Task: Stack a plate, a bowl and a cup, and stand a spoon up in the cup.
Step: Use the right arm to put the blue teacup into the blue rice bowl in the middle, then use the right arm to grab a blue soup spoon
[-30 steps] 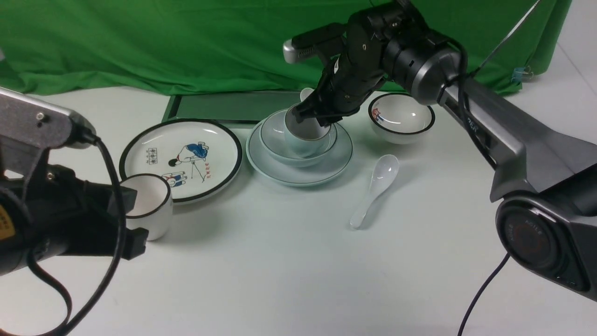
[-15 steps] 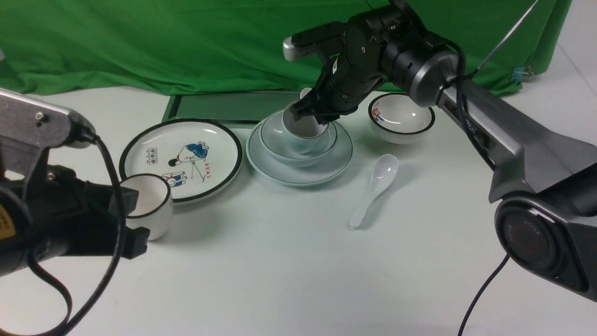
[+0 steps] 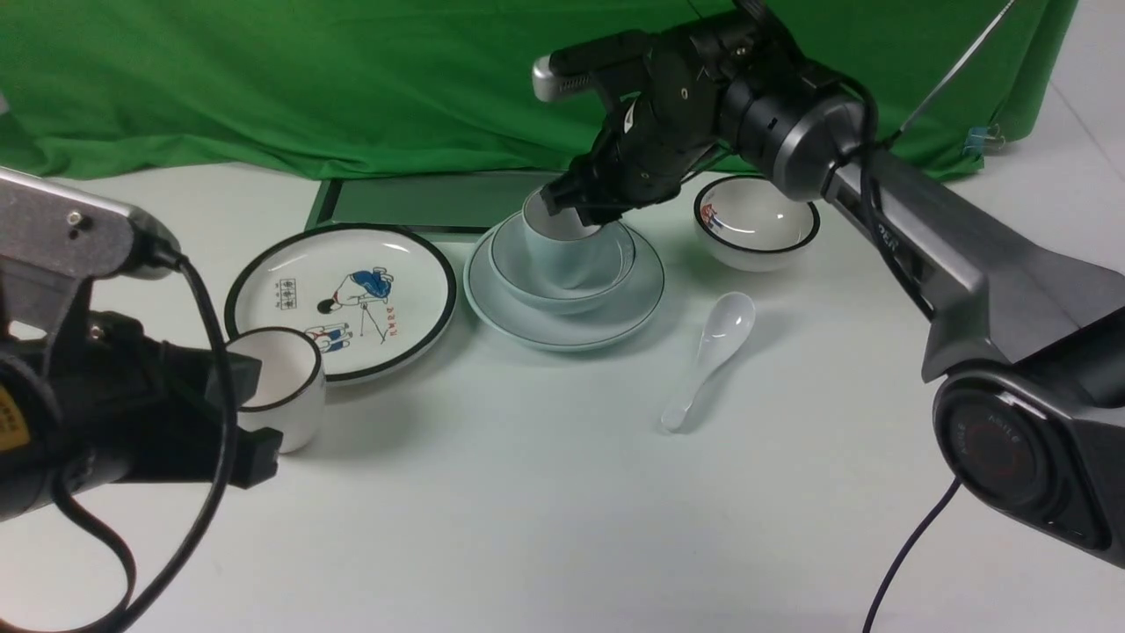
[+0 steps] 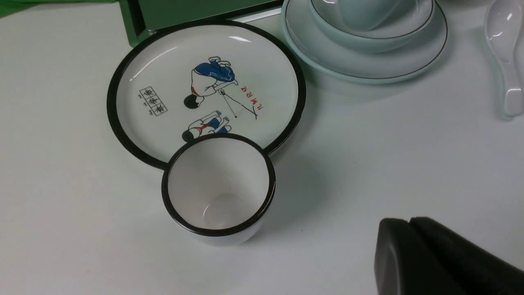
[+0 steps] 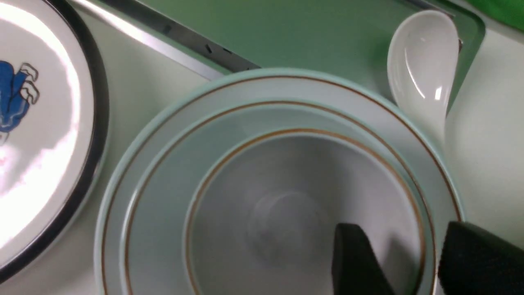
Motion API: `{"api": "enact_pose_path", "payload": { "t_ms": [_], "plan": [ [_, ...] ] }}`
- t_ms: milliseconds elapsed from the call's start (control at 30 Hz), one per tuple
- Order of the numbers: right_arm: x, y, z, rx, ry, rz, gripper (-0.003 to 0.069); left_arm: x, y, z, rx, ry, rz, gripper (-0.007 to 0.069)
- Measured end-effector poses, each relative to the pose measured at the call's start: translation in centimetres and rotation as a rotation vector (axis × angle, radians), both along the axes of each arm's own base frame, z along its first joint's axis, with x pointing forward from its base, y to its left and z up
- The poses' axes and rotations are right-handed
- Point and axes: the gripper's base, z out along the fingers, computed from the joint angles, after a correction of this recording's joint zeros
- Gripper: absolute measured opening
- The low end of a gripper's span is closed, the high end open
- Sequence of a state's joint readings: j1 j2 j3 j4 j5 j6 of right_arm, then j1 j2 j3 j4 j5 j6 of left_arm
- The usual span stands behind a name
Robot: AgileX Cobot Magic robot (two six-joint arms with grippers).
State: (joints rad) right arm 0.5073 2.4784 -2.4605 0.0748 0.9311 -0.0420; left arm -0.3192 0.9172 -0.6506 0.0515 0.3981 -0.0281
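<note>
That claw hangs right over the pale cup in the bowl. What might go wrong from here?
The right claw has one finger inside the handleless pale blue-green cup and one outside its rim, so pulling away crookedly might snag and tip it in the pale blue-green bowl. The glossy white spoon lies flat on the white table; pinching something so low may be fiddly.

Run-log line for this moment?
pale blue-green cup: upright in pale blue-green bowl on pale blue-green plate; right hand: open, straddling cup rim; left hand: shut; glossy white spoon: on white table
</note>
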Motion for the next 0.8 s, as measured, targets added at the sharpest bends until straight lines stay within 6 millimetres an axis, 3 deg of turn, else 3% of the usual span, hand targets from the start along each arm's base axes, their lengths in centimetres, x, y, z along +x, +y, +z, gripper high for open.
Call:
{"api": "enact_pose_path", "payload": {
  "t_ms": [67, 133, 200, 233, 300, 367, 467, 567, 633, 800],
  "plan": [
    [-0.4, -0.2, 0.6, -0.013, 0.016, 0.006, 0.0342, 0.0, 0.0, 0.0, 0.001, 0.002, 0.0, -0.0036],
    [-1.8, -1.0, 3.6, -0.04, 0.026, 0.035, 0.0371, -0.1, 0.0, -0.1, 0.001, 0.015, 0.001, -0.0036],
    [-2.5, -1.4, 5.1, -0.039, 0.013, 0.043, 0.0386, -0.1, 0.0, -0.1, -0.001, 0.018, 0.002, -0.0036],
    [-3.8, -2.2, 8.0, -0.03, -0.019, 0.051, 0.0414, -0.1, 0.0, -0.2, -0.01, 0.025, 0.004, -0.0036],
    [-5.7, -3.4, 10.5, -0.051, -0.045, 0.09, 0.0451, -0.2, -0.1, -0.2, -0.025, 0.043, 0.008, -0.0036],
    [-7.5, -4.7, 11.2, -0.128, -0.056, 0.188, 0.0482, -0.3, -0.1, -0.4, -0.038, 0.067, 0.012, -0.0036],
    [-9.2, -5.9, 9.2, -0.285, -0.009, 0.398, 0.049, -0.4, -0.2, -0.5, -0.051, 0.087, 0.015, -0.0036],
    [-10.5, -6.8, 3.5, -0.44, 0.136, 0.65, 0.049, -0.5, -0.2, -0.5, -0.07, 0.097, 0.017, -0.0036],
    [-10.3, -6.6, 1.1, -0.467, 0.116, 0.718, 0.049, -0.5, -0.3, -0.5, -0.081, 0.1, 0.017, -0.0036],
    [-9.6, -6.3, -0.9, -0.535, 0.045, 0.881, 0.0488, -0.6, -0.4, -0.5, -0.095, 0.105, 0.016, -0.0036]
  ]
}}
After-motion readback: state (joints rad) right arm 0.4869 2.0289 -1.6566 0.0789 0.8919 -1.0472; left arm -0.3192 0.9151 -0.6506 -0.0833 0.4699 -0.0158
